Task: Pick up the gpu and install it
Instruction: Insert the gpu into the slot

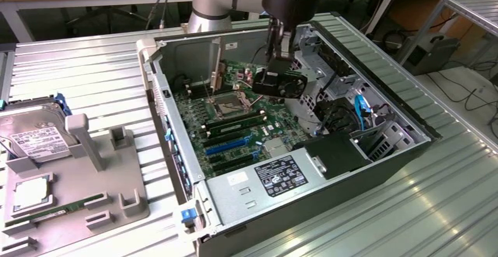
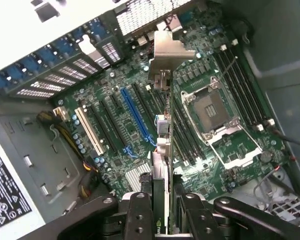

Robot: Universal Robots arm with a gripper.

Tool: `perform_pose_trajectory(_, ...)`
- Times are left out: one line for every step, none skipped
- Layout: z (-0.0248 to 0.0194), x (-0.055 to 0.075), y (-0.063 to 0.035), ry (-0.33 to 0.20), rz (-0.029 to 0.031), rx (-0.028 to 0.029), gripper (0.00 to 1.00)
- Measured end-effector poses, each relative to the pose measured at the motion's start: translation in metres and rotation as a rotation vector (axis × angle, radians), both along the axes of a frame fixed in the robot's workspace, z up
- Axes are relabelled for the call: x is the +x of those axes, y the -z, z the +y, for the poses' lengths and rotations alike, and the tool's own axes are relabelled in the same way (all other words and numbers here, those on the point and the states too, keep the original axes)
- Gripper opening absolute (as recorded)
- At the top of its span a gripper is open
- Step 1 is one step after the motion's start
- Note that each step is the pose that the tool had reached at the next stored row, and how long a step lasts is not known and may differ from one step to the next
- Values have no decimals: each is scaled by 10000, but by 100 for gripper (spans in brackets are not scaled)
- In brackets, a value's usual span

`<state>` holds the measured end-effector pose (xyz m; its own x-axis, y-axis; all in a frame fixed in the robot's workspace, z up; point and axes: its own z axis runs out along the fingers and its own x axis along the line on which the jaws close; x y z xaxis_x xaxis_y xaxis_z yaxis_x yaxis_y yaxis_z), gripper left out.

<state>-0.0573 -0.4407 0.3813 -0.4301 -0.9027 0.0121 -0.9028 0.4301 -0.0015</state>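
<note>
My gripper [image 1: 278, 63] hangs inside the open computer case [image 1: 167, 102], shut on the gpu [image 1: 279, 83]. The gpu is a small black card with a fan face, held above the motherboard [image 1: 233, 123] near the CPU socket [image 1: 231, 103]. In the wrist view the gpu [image 2: 161, 165] runs edge-on away from my gripper [image 2: 164, 212], clamped between the two black fingers [image 2: 140, 212]. Its silver bracket [image 2: 167, 50] points at the case's rear slot openings. The card hovers near the CPU socket, away from the blue slot [image 2: 136, 116], clear of the board.
A grey fixture [image 1: 101, 175] at the exterior view's left carries a hard drive [image 1: 35, 137], a CPU [image 1: 30, 192] and a green memory stick [image 1: 55, 211]. Inside the case sit the power supply [image 1: 269, 178], drive cages and cables [image 1: 358, 111]. The case walls enclose the card closely.
</note>
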Motion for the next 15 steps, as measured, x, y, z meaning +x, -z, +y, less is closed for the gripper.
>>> perform_pose_trajectory(0, 0, 2, -169, -1, 1, 26)
perform_pose_trajectory(0, 0, 8, -458, -2, 7, 26)
perform_pose_trajectory(0, -1, 14, -692, -2, 22, 26)
perform_pose_trajectory(0, -1, 19, -865, -1, 35, 26)
perform_pose_trajectory(0, -1, 23, -1045, -1, 48, 26)
perform_pose_trajectory(0, 0, 34, -1417, -2, 72, 26)
perform_pose_trajectory(0, 0, 40, -1635, -2, 81, 26)
perform_pose_trajectory(0, 0, 46, -1858, -1, 90, 26)
perform_pose_trajectory(0, 0, 54, -2153, -1, 99, 26)
perform_pose_trajectory(0, 0, 59, -2387, 1, 101, 26)
perform_pose_trajectory(0, 0, 66, -2644, 1, 103, 26)
perform_pose_trajectory(0, 0, 74, -2987, 3, 102, 26)
perform_pose_trajectory(0, 0, 82, -3314, 5, 102, 26)
perform_pose_trajectory(0, 0, 87, -3495, 6, 102, 26)
perform_pose_trajectory(0, 0, 92, -3678, 7, 102, 26)
